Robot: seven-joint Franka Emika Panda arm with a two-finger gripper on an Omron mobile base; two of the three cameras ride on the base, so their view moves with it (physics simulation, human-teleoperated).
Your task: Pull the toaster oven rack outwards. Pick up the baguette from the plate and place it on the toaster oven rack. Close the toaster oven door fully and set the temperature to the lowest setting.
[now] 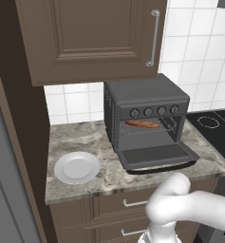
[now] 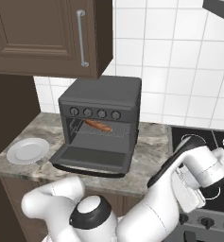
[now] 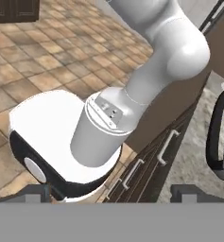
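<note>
The dark grey toaster oven (image 1: 142, 102) (image 2: 104, 99) stands on the stone counter with its door (image 1: 156, 155) (image 2: 92, 158) dropped flat open. Inside, the baguette (image 1: 141, 124) (image 2: 98, 126) lies on the wire rack (image 1: 149, 130) (image 2: 106, 133). Four knobs (image 1: 154, 111) (image 2: 94, 113) run above the opening. To the oven's left sits the white plate (image 1: 77, 167) (image 2: 27, 150) with nothing on it. My gripper (image 3: 113, 194) is open, its fingertips (image 3: 38, 193) far apart and nothing between them. It is drawn back from the oven and faces my own base and the floor.
A black stovetop (image 1: 218, 128) (image 2: 208, 142) adjoins the counter to the right of the oven. A brown wall cabinet (image 1: 90, 38) (image 2: 42, 33) hangs above. Drawers with bar handles (image 1: 133, 203) (image 3: 165, 146) lie under the counter edge. My bent arm (image 2: 198, 170) is in front of the stove.
</note>
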